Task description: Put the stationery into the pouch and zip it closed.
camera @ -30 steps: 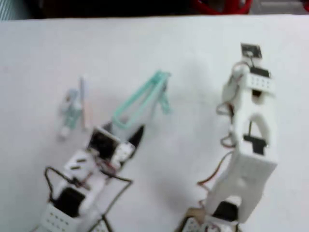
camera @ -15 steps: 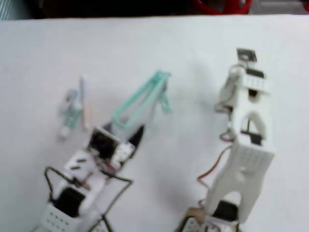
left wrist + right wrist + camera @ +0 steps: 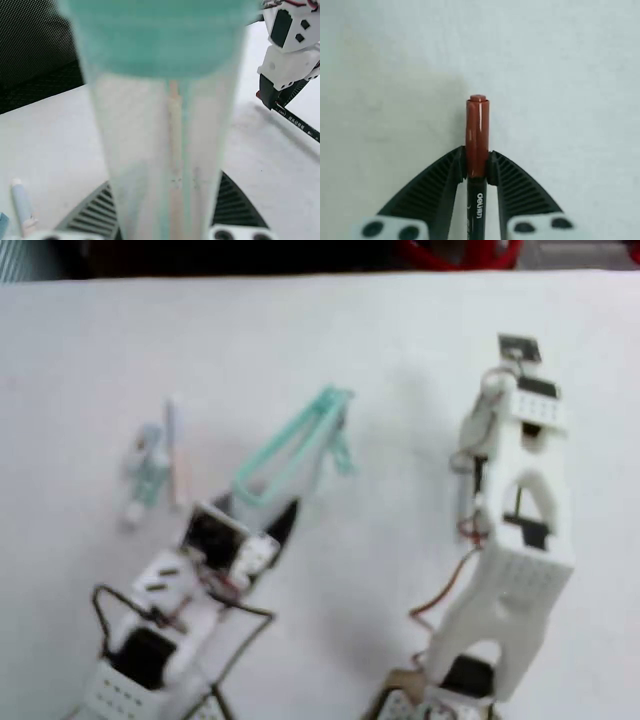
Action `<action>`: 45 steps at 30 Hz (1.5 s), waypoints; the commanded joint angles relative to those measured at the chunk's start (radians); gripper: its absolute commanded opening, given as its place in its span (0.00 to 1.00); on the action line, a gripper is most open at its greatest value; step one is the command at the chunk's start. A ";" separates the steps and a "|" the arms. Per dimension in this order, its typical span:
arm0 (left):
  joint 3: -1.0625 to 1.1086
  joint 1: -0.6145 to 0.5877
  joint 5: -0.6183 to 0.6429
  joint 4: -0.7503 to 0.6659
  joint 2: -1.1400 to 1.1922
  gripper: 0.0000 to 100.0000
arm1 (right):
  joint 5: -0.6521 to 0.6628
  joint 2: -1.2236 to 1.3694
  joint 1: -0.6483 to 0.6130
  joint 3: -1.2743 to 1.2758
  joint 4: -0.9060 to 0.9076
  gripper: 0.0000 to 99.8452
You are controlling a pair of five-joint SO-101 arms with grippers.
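The right gripper (image 3: 477, 161) is clamped on a pen (image 3: 477, 131), whose red cap sticks out past the fingertips over bare table. The left gripper (image 3: 167, 197) pinches the pouch (image 3: 165, 100) at its near end. The pouch runs away from the fingers, with the teal rim farthest out, well apart from the right gripper. More stationery (image 3: 155, 465) lies near the left gripper, on the side away from the other arm.

The likely trouble is at the rim. The pouch looks soft and is held at one end only, so a push from the pen may fold or twist it. The cap could then catch the teal edge, and the pen might pivot in its narrow grip or drop.
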 commanded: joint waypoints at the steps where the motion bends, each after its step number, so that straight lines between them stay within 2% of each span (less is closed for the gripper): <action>1: -0.046 0.013 -0.008 0.003 -0.001 0.17 | 0.008 -0.236 -0.015 -0.031 0.070 0.02; 5: -0.046 0.012 -0.008 0.002 -0.001 0.17 | 0.009 -0.464 -0.065 -0.029 0.140 0.02; 11: -0.046 0.012 -0.008 0.002 -0.001 0.17 | 0.009 -0.837 -0.219 -0.029 0.174 0.02; 15: -0.046 0.010 -0.008 0.002 -0.001 0.17 | 0.009 -1.061 -0.367 -0.025 0.168 0.02; 20: -0.046 0.010 -0.008 0.002 -0.001 0.17 | 0.009 -1.242 -0.616 -0.023 0.124 0.02; 23: -0.046 0.010 -0.008 0.002 -0.001 0.17 | 0.009 -1.282 -0.719 -0.023 0.033 0.02; 29: -0.046 0.010 -0.008 0.002 -0.001 0.17 | -0.002 -1.214 -0.809 0.020 -0.163 0.02; 32: -0.046 0.010 -0.008 0.000 -0.001 0.17 | -0.077 -1.181 -0.858 0.083 -0.257 0.02; 35: -0.046 0.013 -0.008 0.000 -0.001 0.17 | -0.157 -1.170 -0.871 0.155 -0.344 0.02; 40: -0.046 0.015 -0.008 0.000 -0.001 0.17 | -0.166 -1.173 -0.865 0.298 -0.472 0.02; 45: -0.048 0.012 -0.008 0.000 -0.001 0.17 | -0.169 -1.184 -0.883 0.390 -0.481 0.02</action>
